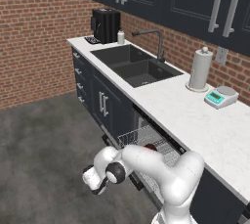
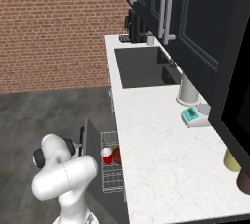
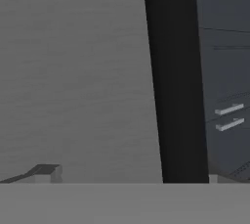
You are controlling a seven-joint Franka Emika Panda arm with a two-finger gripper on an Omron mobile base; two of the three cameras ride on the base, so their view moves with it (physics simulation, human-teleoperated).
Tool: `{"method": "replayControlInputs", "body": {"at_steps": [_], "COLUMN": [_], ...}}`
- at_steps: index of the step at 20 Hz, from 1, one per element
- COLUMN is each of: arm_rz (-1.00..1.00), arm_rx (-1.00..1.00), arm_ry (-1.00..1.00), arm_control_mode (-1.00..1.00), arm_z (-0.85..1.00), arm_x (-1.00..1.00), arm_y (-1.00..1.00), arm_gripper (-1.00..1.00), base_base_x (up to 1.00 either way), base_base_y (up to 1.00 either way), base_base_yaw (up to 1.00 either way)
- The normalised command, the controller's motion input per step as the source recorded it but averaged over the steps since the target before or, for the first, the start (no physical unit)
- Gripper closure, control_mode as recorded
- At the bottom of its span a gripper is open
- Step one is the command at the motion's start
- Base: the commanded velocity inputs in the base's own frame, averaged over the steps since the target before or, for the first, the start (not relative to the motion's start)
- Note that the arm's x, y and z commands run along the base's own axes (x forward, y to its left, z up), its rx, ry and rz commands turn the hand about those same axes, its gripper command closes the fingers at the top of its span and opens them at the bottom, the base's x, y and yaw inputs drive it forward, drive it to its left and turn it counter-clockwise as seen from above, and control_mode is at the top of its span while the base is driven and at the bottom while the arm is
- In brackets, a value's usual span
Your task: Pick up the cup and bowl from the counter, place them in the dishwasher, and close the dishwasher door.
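Cup (image 2: 106, 155) and bowl (image 2: 116, 155) already sit side by side in the dishwasher rack (image 2: 110, 169) — bench (image 2: 161, 145) work done. Door (image 2: 91, 145) partly raised, hand (image 1: 99, 187) low beside its outer face; finger spread cannot be told. Risk: rack looks pulled out — a rising door could jam against it, or the hand could slip off the edge.

No readable text, brand, number or sign anywhere, the small teal-and-white kitchen scale (image 1: 220, 96) beside the tall grey paper-towel roll (image 1: 200, 69) has a display too small to read, black coffee machine (image 1: 106, 25) unmarked
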Motion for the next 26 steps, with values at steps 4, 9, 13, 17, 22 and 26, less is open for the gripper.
{"method": "replayControlInputs", "body": {"at_steps": [4, 9, 13, 17, 22, 26], "arm_rz": [-0.03, -0.07, -0.07, -0.02, 0.0, 0.0], "arm_rx": [-0.52, -0.48, -0.44, -0.35, -0.28, -0.36], "arm_ry": [-0.32, -0.07, 0.0, 0.0, -0.08, -0.4], "arm_control_mode": [-1.0, -1.0, -1.0, -1.0, -1.0, -1.0], "arm_z": [-0.54, -0.53, -0.41, -0.45, -0.53, -0.67], "arm_x": [0.2, 0.37, 0.42, 0.43, 0.31, 0.17], "arm_y": [-1.0, -1.0, -1.0, -1.0, -0.99, -0.96], "arm_gripper": [-1.0, -1.0, -1.0, -1.0, -1.0, -1.0], "base_base_x": [0.0, 0.0, 0.0, 0.0, 0.0, 0.0], "base_base_y": [0.0, 0.0, 0.0, 0.0, 0.0, 0.0], "base_base_yaw": [0.0, 0.0, 0.0, 0.0, 0.0, 0.0]}}
